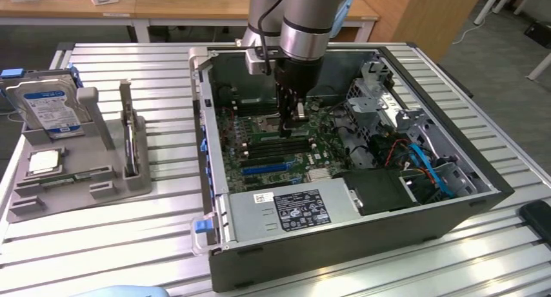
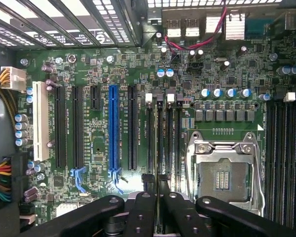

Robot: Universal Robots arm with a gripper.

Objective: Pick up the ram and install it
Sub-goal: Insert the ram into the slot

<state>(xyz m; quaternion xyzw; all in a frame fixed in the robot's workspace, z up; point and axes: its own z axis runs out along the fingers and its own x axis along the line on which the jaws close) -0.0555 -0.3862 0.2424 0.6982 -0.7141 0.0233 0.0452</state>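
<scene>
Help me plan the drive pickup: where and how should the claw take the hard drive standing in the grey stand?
Take the hard drive by its bare upper end, coming from above and pinching the labelled face against the back. It stands nearly upright, leaning back, its lower end sunk in the grey stand whose sides flank its long edges, so the top looks freest.

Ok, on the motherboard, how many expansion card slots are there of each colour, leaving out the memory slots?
white slot: 1
blue slot: 1
black slots: 4 (3 long, 1 short)
Total: 6
</scene>
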